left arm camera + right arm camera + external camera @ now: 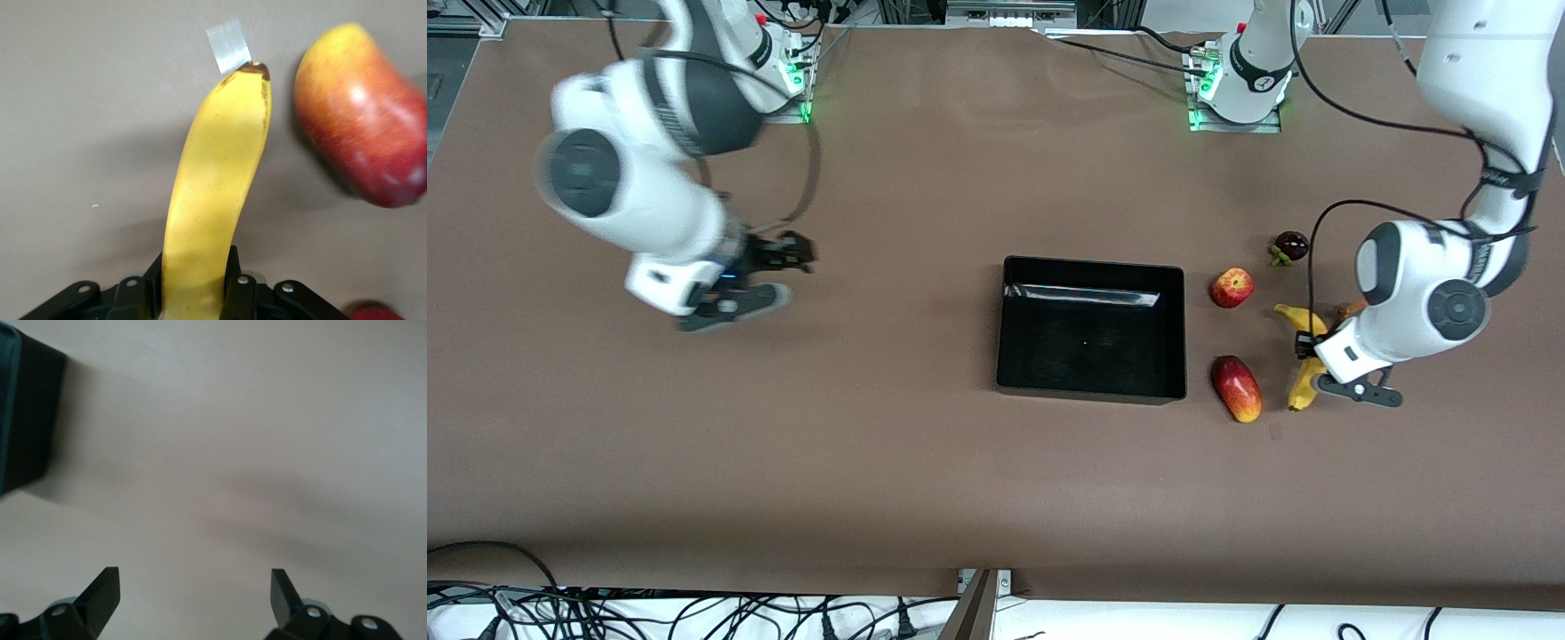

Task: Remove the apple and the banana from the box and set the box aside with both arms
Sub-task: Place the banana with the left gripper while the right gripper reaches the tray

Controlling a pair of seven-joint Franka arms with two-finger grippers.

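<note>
Judging by the empty glossy black rectangular plastic box (1091,329), fruit removal is nearly done: small red apple (1232,287) beside it, curved yellow banana (213,193) clamped in left gripper (195,293) above tabletop, right gripper (193,590) wide over bare table, box unmoved.

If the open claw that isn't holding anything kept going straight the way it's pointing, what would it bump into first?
Probably just the bare table. The right claw is open and points at brown tabletop, nothing between its tips. The black box sits off at the edge of its view, likely out of its path, though depth is hard to judge.
</note>
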